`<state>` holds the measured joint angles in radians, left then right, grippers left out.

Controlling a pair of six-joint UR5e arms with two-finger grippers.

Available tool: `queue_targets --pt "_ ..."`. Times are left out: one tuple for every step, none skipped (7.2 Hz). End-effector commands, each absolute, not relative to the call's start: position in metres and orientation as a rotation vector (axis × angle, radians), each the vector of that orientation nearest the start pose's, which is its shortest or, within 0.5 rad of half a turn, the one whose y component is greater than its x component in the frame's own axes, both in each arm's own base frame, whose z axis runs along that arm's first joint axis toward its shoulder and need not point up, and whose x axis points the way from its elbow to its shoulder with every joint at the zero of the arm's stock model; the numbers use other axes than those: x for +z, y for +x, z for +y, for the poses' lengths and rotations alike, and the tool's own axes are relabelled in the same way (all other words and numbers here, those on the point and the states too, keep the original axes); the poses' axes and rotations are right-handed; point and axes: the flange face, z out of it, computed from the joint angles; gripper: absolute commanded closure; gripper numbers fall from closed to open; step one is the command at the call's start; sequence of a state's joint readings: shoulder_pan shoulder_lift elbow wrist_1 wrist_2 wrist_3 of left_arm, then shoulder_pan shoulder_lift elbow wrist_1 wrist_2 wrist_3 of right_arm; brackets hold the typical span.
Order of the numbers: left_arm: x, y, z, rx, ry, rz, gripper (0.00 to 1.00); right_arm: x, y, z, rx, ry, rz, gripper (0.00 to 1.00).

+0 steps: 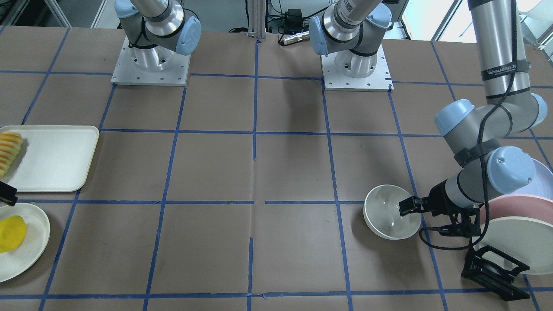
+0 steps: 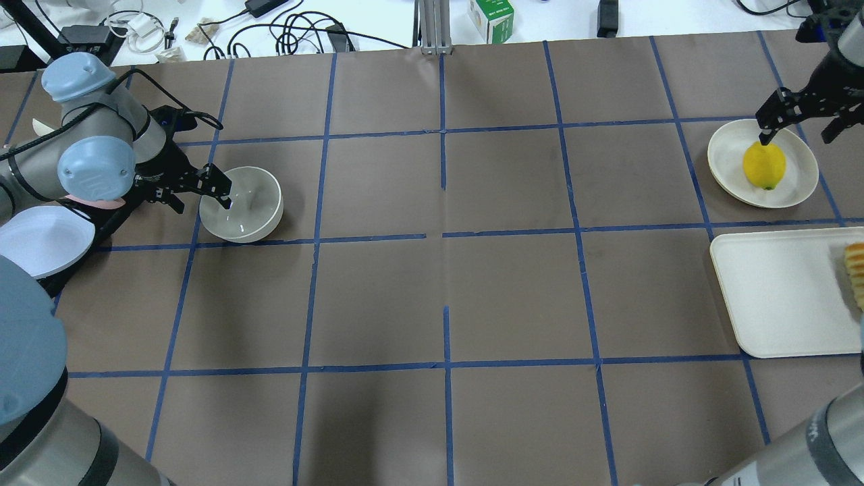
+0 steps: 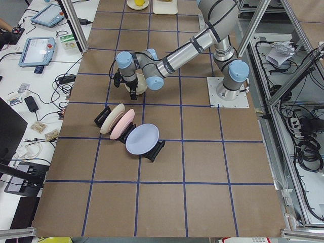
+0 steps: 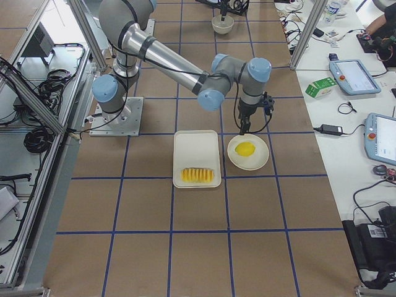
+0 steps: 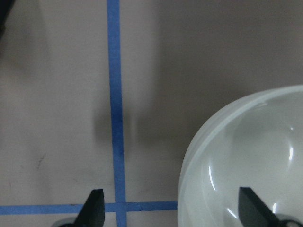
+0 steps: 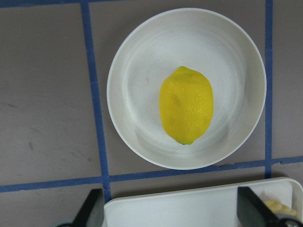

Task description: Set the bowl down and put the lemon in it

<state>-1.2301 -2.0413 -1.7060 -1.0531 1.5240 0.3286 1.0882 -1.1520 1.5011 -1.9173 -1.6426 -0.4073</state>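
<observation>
The cream-white bowl [image 2: 241,204] stands on the table at my left side, and also shows in the front view [image 1: 391,212]. My left gripper [image 2: 206,190] is open and straddles the bowl's near rim. In the left wrist view one fingertip [image 5: 94,203] is outside the bowl [image 5: 246,165] and the other is inside. The yellow lemon [image 2: 764,165] lies on a flat cream plate [image 2: 729,175] at the far right. My right gripper [image 2: 800,131] hangs open and empty just above it. The right wrist view shows the lemon [image 6: 186,105] whole, centred on the plate [image 6: 137,80].
A cream tray [image 2: 776,297] with ridged yellow-orange sliced food [image 2: 856,270] lies beside the lemon's plate. A black rack [image 1: 494,270] holding white, pink [image 1: 514,206] and lavender plates stands to the left of my left gripper. Blue tape lines grid the brown table.
</observation>
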Motion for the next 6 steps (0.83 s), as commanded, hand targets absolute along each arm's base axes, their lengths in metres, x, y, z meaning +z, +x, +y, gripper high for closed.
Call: queue_targets --pt "0.198 0.069 -0.613 0.111 -0.019 3.217 0.05 0.268 -0.211 -0.644 0.017 0.157 3.211 0.0" --pt "0.194 0.068 -0.611 0.096 -0.018 3.216 0.22 0.25 -0.215 -0.651 0.032 0.166 3.206 0.0" --pt "0.192 0.067 -0.609 0.102 -0.03 3.215 0.53 0.243 -0.218 -0.655 0.032 0.185 3.206 0.0" --pt "0.19 0.066 -0.607 0.113 -0.033 3.218 0.7 0.226 -0.219 -0.658 0.064 0.278 3.19 0.0" --pt "0.194 0.068 -0.606 0.104 -0.028 3.216 1.0 0.222 -0.219 -0.658 0.073 0.288 3.186 0.0" --pt "0.194 0.07 -0.605 0.104 -0.026 3.216 1.0 0.216 -0.22 -0.659 0.084 0.292 3.183 0.03"
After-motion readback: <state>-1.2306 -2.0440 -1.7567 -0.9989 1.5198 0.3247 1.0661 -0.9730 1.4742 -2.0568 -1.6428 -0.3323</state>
